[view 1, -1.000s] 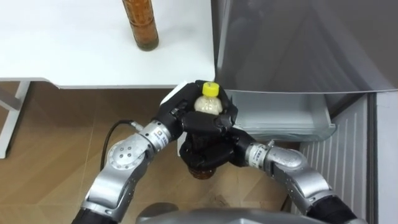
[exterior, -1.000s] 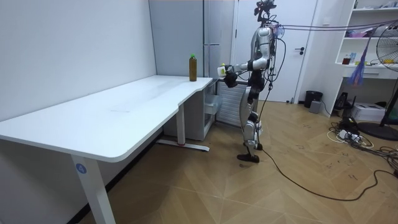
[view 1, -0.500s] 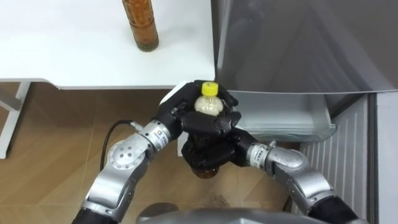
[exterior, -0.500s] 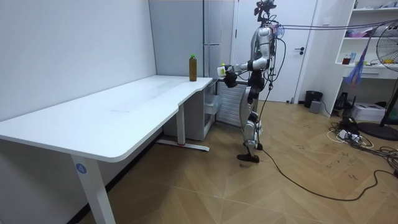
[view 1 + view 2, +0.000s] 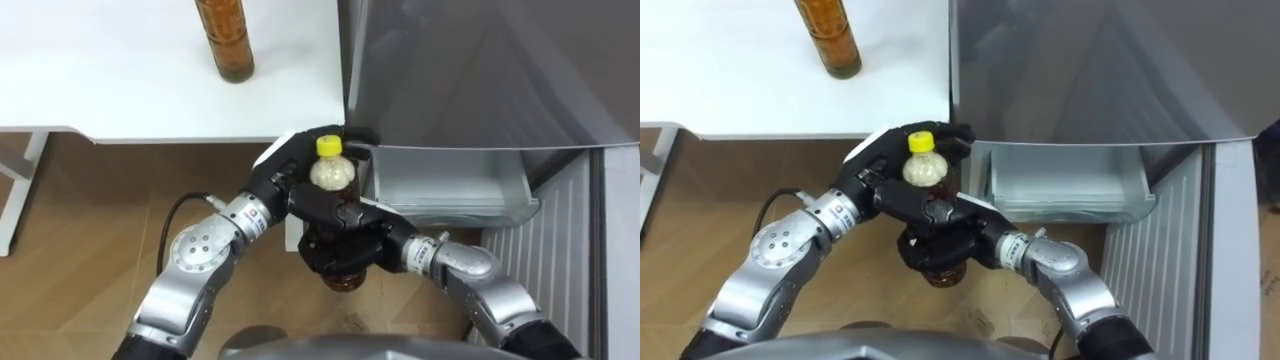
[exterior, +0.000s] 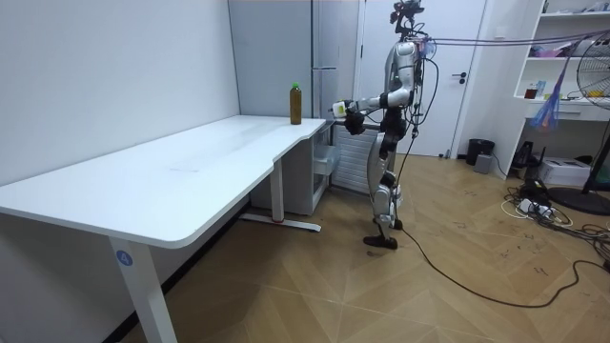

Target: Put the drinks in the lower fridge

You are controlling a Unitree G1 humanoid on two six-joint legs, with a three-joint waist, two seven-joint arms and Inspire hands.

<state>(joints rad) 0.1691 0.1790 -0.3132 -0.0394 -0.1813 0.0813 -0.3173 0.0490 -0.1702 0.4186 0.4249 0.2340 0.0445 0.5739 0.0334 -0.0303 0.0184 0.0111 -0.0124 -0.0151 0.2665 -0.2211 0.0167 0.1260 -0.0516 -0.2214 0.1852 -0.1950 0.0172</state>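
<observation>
Shifted since half a second ago: both hands and the drink sit a touch lower and nearer, cap slightly further left, base further down and right. Everything else is in the same place.

Grey fridge (image 5: 480,70) fills the far right, upper door closed. White desk (image 5: 120,90) takes the far left, its right edge just beside the fridge. Lower fridge drawer (image 5: 450,185) is pulled open below the door, pale inside, nothing seen in it. Brown bottle (image 5: 226,40) stands upright on the far part of the desk, well apart from the hands, not yet handled.

Yellow-capped bottle (image 5: 332,175) is held in the air over the wood floor, just off the desk's near right corner and just left of the drawer's left wall. Long axis roughly upright, cap up and far, brown base near.

Left hand (image 5: 282,178) curls round the neck and shoulder from the left, fingertips reaching behind the cap near the fridge edge. Right hand (image 5: 340,212) clasps the body lower down from the right. Only the right is clenched on the bottle; the left is opening.

Key relation: drawer opening lies right and slightly far of the bottle, close by. Right hand is on the drawer side, so probably it carries the bottle rightward over the drawer wall once the left hand lets go.

In the room view the robot stands upright facing the fridge at the desk's far end.
</observation>
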